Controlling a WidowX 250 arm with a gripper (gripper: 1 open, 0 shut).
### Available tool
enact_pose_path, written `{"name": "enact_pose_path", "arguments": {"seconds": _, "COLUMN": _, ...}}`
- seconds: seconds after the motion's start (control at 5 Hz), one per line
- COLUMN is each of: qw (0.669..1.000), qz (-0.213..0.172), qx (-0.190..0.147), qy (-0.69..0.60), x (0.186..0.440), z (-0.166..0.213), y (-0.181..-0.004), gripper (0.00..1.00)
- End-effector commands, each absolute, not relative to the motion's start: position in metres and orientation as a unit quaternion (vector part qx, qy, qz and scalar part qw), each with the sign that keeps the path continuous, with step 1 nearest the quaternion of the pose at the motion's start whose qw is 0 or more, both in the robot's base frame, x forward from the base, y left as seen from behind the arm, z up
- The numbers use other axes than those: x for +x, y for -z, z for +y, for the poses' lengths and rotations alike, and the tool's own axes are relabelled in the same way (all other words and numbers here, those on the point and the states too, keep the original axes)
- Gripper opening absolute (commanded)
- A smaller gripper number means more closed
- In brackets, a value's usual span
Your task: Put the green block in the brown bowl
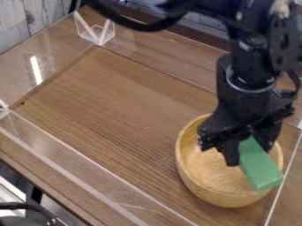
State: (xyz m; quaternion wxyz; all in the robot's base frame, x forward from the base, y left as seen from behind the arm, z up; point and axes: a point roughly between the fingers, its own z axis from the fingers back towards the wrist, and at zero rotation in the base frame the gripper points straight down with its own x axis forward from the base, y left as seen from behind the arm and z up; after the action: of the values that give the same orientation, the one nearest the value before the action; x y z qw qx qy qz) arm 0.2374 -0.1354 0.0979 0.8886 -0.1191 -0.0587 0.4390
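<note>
My black gripper (245, 146) hangs over the right half of the brown bowl (195, 155), pointing steeply down. It is shut on the green block (260, 168), whose lower end sticks out below the fingers and hangs tilted over the bowl's front right rim. The bowl is light tan wood with a thick rim and sits at the front right of the wooden tabletop (118, 106). The arm covers the bowl's far rim.
Low clear plastic walls (35, 66) border the tabletop on the left, front and back. A small clear plastic stand (94, 31) sits at the far left corner. On the right, a clear plastic wall runs close past the bowl.
</note>
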Motion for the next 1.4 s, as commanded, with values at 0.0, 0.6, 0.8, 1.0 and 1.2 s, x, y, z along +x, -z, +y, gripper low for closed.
{"name": "enact_pose_path", "arguments": {"seconds": 0.0, "qw": 0.893, "qz": -0.09, "qx": -0.134, "qy": -0.419, "x": 0.236, "z": -0.142, "y": -0.104, "gripper": 0.0}}
{"name": "enact_pose_path", "arguments": {"seconds": 0.6, "qw": 0.932, "qz": -0.112, "qx": -0.113, "qy": -0.326, "x": 0.231, "z": -0.145, "y": -0.106, "gripper": 0.0}}
{"name": "enact_pose_path", "arguments": {"seconds": 0.8, "qw": 0.946, "qz": -0.113, "qx": -0.112, "qy": -0.282, "x": 0.23, "z": -0.152, "y": -0.108, "gripper": 0.0}}
{"name": "enact_pose_path", "arguments": {"seconds": 1.0, "qw": 0.954, "qz": -0.112, "qx": -0.114, "qy": -0.252, "x": 0.23, "z": -0.155, "y": -0.11, "gripper": 0.0}}
{"name": "enact_pose_path", "arguments": {"seconds": 1.2, "qw": 0.952, "qz": -0.116, "qx": -0.114, "qy": -0.259, "x": 0.231, "z": -0.148, "y": -0.117, "gripper": 0.0}}
